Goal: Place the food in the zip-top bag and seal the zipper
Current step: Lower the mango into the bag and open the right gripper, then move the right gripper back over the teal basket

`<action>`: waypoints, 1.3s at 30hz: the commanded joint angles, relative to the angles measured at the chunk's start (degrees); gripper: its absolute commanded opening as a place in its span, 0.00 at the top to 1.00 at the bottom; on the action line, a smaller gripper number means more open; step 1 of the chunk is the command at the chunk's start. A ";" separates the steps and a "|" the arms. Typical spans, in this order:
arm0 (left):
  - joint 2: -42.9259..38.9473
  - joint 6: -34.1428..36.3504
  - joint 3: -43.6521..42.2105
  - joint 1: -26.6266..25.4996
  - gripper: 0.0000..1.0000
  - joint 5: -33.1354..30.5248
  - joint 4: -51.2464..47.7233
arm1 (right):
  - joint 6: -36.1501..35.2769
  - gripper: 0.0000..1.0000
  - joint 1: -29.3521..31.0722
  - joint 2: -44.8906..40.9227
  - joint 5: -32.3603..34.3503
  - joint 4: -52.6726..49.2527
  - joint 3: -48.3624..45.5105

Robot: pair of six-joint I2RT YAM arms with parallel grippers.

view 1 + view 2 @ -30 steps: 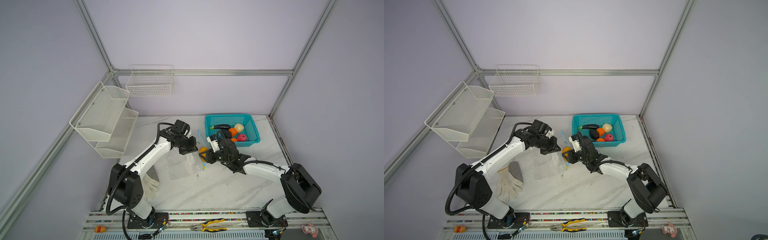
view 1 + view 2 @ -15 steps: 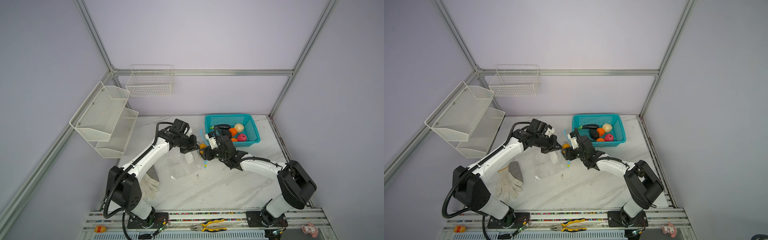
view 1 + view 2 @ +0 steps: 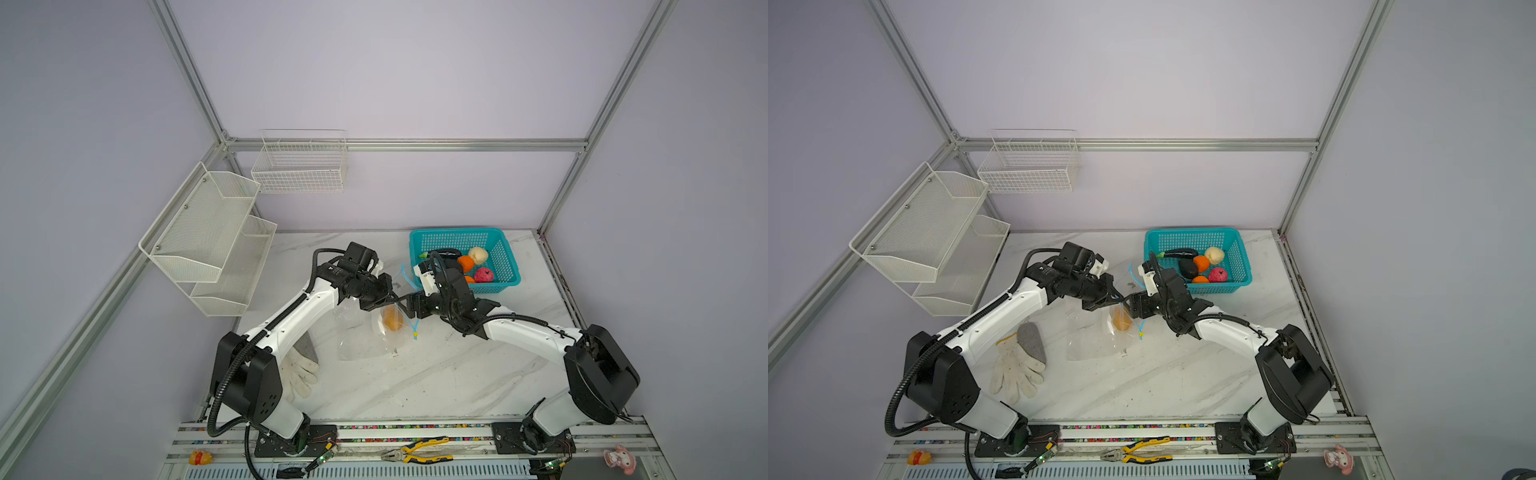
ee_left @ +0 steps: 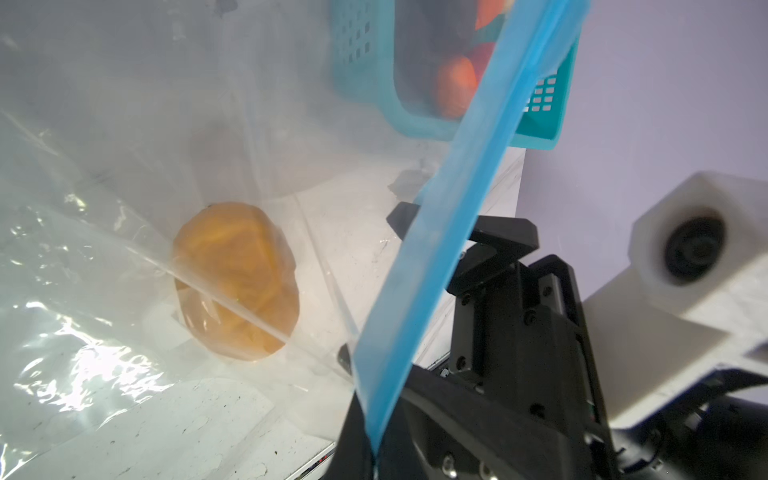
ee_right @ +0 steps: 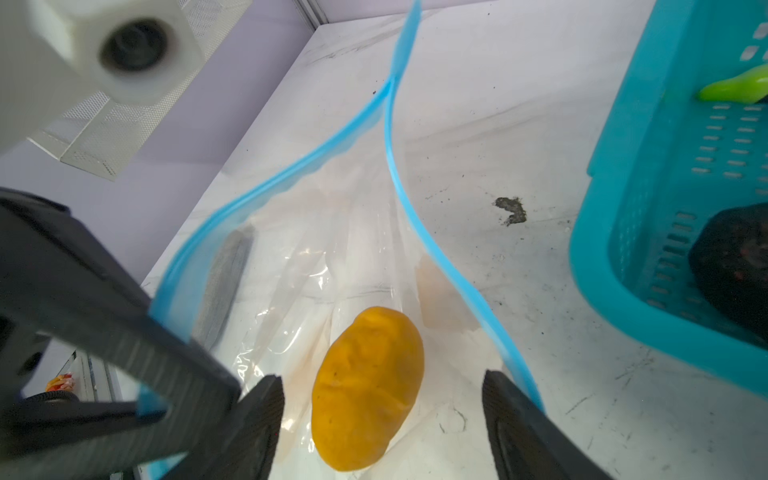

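Zip-top bag [image 4: 83, 374] is showing as thin clear plastic film — glossy, creased, throwing glare. Zipper [image 4: 453, 208] is reading as light-blue plastic, duller than the film. Yellow-orange food [image 5: 368, 390] is looking matt and faintly dimpled. Basket [image 5: 665, 124] is appearing as smooth teal plastic, perforated. Tabletop [image 5: 519, 124] is presenting a smooth marble-look finish — scuffed, dark-specked. Right gripper [image 5: 380, 378] pads [image 5: 266, 411] are showing matt black, finely ribbed. Glove [image 3: 1017, 370] is looking like white knit cloth.

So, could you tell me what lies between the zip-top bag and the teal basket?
Only bare marble table with one small dark smudge, from the zipper to the basket; the right wrist view shows it.
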 commanded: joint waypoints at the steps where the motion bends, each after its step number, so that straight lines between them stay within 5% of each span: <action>1: -1.95 -1.37 -2.91 1.08 1.00 2.72 3.42 | -0.43 0.22 0.42 -4.90 1.27 -2.56 2.31; 9: -1.87 -1.90 -2.80 3.12 1.00 4.73 3.87 | -1.72 0.26 -0.85 -10.58 12.99 -14.59 6.90; 17: -0.29 -0.89 -1.93 3.21 1.00 5.81 3.27 | -7.54 0.32 -12.48 8.11 23.82 -23.91 24.20; 24: 0.90 0.26 -0.80 3.21 1.00 6.49 1.73 | -10.65 0.35 -19.94 24.93 27.63 -29.19 36.62; 39: 0.51 1.01 -0.97 3.26 1.00 6.42 1.44 | -11.85 0.38 -25.54 35.10 24.98 -27.75 41.17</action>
